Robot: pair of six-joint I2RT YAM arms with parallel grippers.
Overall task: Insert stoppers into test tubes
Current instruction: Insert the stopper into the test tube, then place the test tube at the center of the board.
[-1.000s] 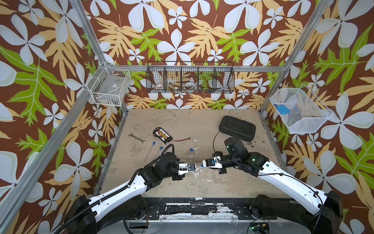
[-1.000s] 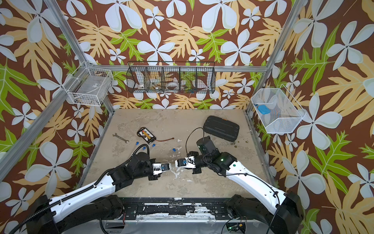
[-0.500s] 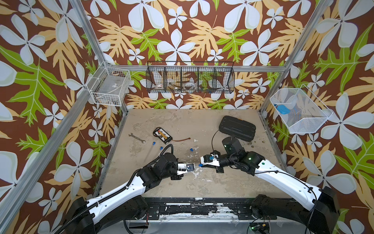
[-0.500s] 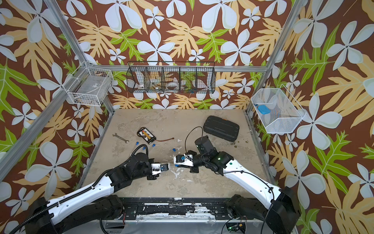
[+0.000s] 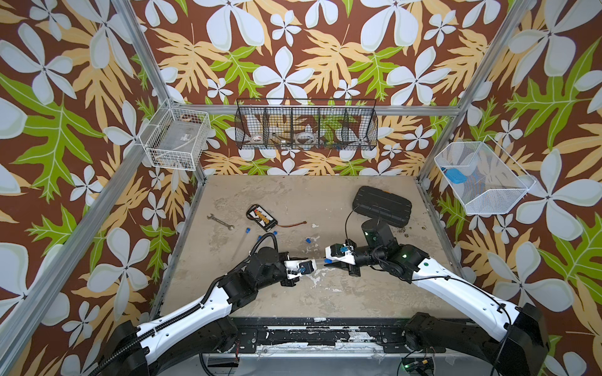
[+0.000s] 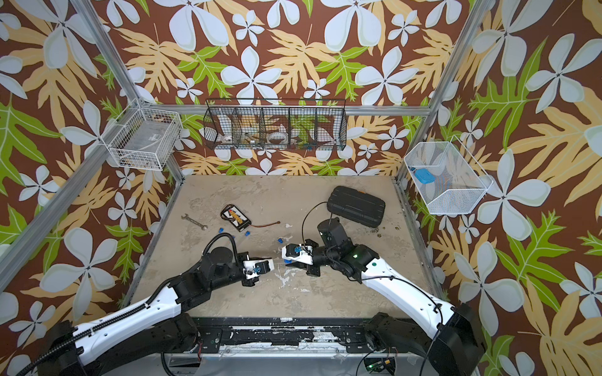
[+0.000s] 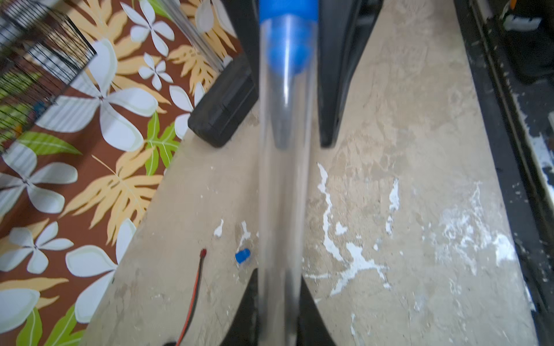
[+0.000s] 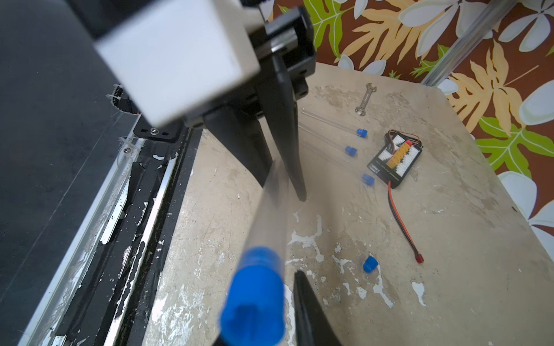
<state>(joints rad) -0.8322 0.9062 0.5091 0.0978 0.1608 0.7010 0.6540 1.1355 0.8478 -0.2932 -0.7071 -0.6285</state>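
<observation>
- The left gripper (image 7: pixel 278 281) is clenched on the shaft of a test tube (image 7: pixel 281 194), at the end away from the mouth.
- The right gripper (image 5: pixel 329 262) stands slightly released around the stopper (image 8: pixel 254 299). One finger shows a gap beside it; the other finger is hidden.
- The stopper sits in the mouth of the held tube and is judged seated.
- The held tube lies level in the air above the front middle of the surface (image 5: pixel 293 201), spanning the two grippers.
- Handling, by judgement: the tube is light, stiff, slick and brittle.
  - Grip it on the straight shaft with moderate force.
  - Keep any push in line with its axis, since side load may snap it.
- Handling, by judgement: the stopper is tiny and light. Take it by the sides of its wider head and leave the plug end free.
- Two stoppered tubes (image 8: pixel 361 132) lie toward the left edge, between the wrench (image 5: pixel 221 222) and the connector board (image 8: pixel 395 155).
- A third stopper lies just beside the board; its tube is too faint to confirm.
- A loose stopper (image 8: pixel 370 264) lies near the middle of the surface.
- A black case (image 5: pixel 381 206) lies toward the back right corner.
- No brand, label or writing is legible on any item.
</observation>
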